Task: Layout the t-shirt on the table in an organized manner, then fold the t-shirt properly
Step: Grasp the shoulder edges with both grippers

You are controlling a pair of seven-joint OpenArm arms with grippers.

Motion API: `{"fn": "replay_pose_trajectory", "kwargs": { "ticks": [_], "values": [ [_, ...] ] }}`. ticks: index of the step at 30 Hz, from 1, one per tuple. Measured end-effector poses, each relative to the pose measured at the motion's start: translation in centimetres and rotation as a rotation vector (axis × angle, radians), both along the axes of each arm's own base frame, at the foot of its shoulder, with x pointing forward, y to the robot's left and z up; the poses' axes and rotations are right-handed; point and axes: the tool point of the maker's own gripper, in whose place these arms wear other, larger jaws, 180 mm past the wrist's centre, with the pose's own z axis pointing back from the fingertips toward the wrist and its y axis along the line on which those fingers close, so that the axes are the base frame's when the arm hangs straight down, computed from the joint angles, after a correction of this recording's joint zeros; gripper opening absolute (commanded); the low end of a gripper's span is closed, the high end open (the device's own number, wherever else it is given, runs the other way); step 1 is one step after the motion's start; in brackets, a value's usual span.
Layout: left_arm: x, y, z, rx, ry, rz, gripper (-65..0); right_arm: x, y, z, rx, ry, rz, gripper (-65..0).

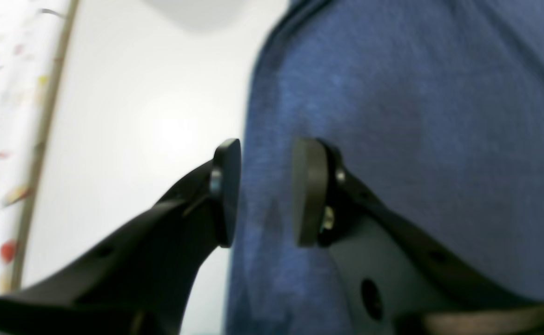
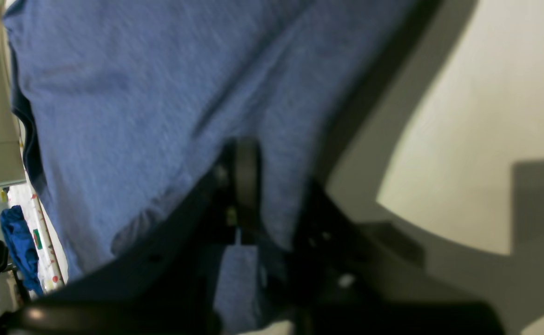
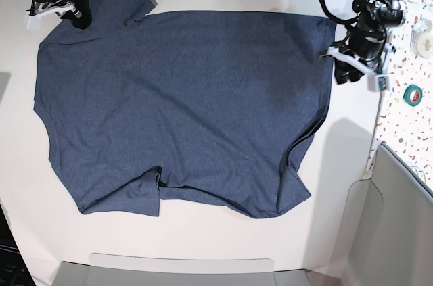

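Note:
The navy-blue t-shirt lies spread flat on the white table, plain side up, with small folds at its near edge. My right gripper is at the far left corner of the shirt, on a sleeve. In the right wrist view that gripper is shut, with the t-shirt pinched between its fingers. My left gripper stands at the shirt's right edge. In the left wrist view it is open, its pads apart over the border of the t-shirt and the table.
A confetti-speckled surface runs along the table's right side, with a green tape roll on it. A grey panel stands at the near right. Cables hang along the far edge.

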Motion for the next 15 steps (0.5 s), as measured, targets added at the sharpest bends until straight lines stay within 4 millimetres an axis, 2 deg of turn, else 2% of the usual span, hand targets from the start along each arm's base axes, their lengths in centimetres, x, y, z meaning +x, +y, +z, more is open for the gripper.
{"fn": "replay_pose_trajectory", "kwargs": {
  "ticks": [2,4,9,13,15],
  "values": [
    [-2.2,1.8,-1.1,0.001,0.081,0.074,-45.2,0.4,0.6,0.0,-0.007,0.013,0.069,-65.0],
    [-3.5,2.7,-1.5,-0.003,0.122,0.112,-45.2,0.6,1.0,-0.1,-0.004,0.012,0.086,-65.0],
    [-4.4,3.9,-0.5,-0.138,0.07,0.178,-45.2,0.8,1.3,-0.1,0.008,0.009,0.09,-65.0],
    [-7.1,5.0,-2.0,-0.27,0.149,0.254,-45.2,1.0,1.4,0.0,0.01,0.007,0.094,-65.0],
    [-7.4,5.6,-2.1,-0.316,0.126,0.282,-45.1,0.9,1.5,0.0,0.011,0.008,0.095,-65.0]
  ]
}}
